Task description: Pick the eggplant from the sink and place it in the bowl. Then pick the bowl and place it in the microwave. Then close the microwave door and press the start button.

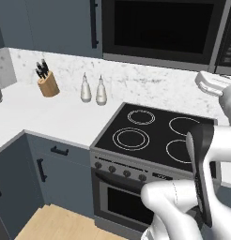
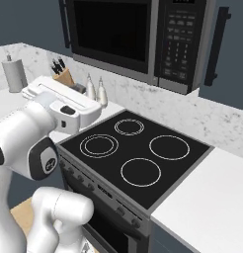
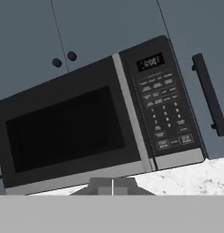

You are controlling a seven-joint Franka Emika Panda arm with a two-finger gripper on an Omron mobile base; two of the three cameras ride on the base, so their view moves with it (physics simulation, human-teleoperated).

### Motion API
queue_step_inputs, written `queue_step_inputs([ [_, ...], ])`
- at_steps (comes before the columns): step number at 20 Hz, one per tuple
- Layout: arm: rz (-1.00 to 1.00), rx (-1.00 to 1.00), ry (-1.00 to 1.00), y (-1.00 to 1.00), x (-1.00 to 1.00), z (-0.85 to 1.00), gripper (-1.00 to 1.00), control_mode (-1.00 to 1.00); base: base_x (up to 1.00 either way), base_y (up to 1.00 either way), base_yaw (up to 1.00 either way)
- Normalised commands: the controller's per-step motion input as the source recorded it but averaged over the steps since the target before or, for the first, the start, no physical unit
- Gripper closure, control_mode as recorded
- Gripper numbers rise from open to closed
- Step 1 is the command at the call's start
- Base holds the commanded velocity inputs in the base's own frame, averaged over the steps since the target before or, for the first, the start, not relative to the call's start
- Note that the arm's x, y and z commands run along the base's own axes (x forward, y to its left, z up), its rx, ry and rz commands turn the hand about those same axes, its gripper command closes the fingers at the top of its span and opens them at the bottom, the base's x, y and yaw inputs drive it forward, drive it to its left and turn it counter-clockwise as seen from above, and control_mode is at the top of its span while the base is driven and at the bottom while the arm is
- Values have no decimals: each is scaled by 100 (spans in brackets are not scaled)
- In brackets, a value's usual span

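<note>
Microwave [image 3: 100, 123] fills most of my hand view, mounted up under the blue-grey cabinets [image 3: 63, 32] and above the stove [image 2: 138, 158]. Its long axis runs side to side along the wall; in the hand view that axis looks tilted, rising toward the right, because the hand itself is rolled. The microwave door [image 3: 70, 132] sits flush with the frame, so I read it as shut, its dark glass window facing out into the room toward me. To the right of the door I see the keypad panel [image 3: 164, 111] with a small display at its top and rows of buttons below; the labels are too small for me to read.

From the right base view, the arm's hand [image 2: 61, 106] reaches out level over the left edge of the stove, well below the microwave and apart from it. The jaws look closed, since the fingertips are together in my hand view.

On the white surface [image 1: 65, 115] left of the stove stand two pale bottles [image 1: 94, 90] side by side, upright, and further left a wooden knife block [image 1: 48, 83] with dark handles slanting up. A paper towel roll [image 2: 14, 74] stands upright near the wall.
</note>
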Motion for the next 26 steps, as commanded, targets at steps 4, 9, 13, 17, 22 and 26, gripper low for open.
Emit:
queue_step_inputs([
  [4, -3, -21, 18, -11, 0, 1, 100, -100, 0, 0, 0],
  [9, -7, -32, 17, -19, 0, 4, 100, -100, 0, 0, 0],
  [13, -5, -16, 4, -35, 0, 2, 100, -100, 0, 0, 0],
  [17, 0, -1, 0, -30, 9, 3, 100, -100, 0, 0, 0],
  [22, 0, 1, 0, -31, 22, 0, 100, -100, 0, 0, 0],
  [26, 1, 10, 0, -28, 38, 0, 100, -100, 0, 0, 0],
])
